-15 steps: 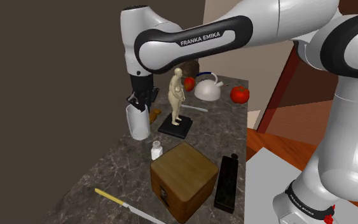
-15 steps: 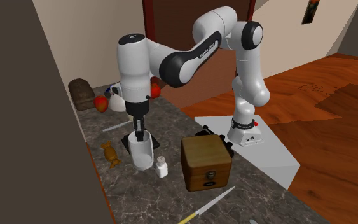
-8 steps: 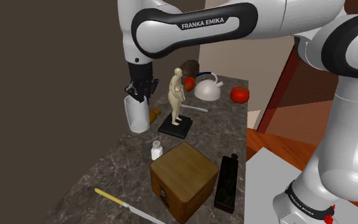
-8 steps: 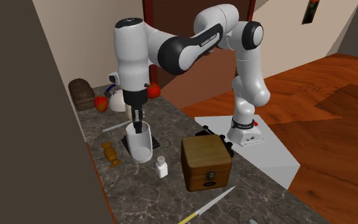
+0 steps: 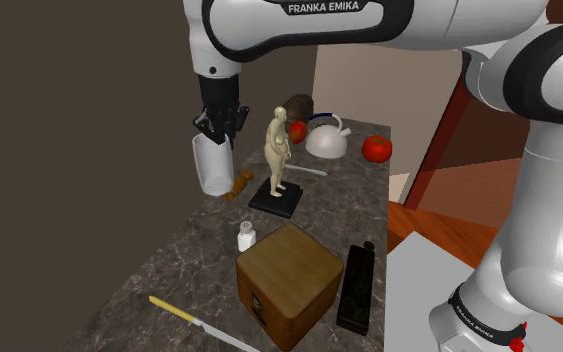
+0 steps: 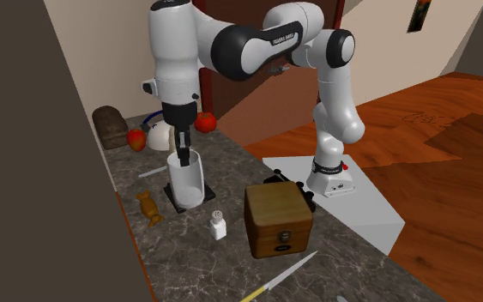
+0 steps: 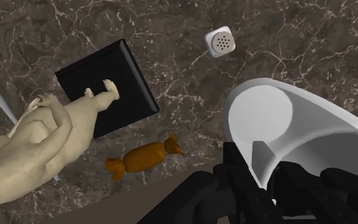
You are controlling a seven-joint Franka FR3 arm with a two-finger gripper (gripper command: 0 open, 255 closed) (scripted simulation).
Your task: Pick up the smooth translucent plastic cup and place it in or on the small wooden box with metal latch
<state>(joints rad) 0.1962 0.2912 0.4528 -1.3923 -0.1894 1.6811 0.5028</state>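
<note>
Stretching from three o'clock toward eleven in the shoulder view as a white arm [image 5: 299,20], above a dark marbled counter [image 5: 189,260]. Near six o'clock there, sits as a wooden box [image 5: 289,280], lid shut. Well apart, toward the box's eleven o'clock, hangs as a pale translucent cup [image 5: 213,165], upright and clear of the counter. Pinched at the wall by the black gripper [image 7: 260,170]: one finger [image 7: 238,175] outside the rim, the other inside, parted only by that wall. At the cup's three o'clock, a tan figurine [image 5: 278,150] on a black base [image 5: 277,200]; beyond, a white kettle [image 5: 326,140]. At the box's three o'clock, a black block [image 5: 357,290]; at seven, a knife [image 5: 194,320]; at eleven, a small shaker [image 5: 246,236]. Between cup and base, an orange wrapped sweet [image 7: 142,156].
</note>
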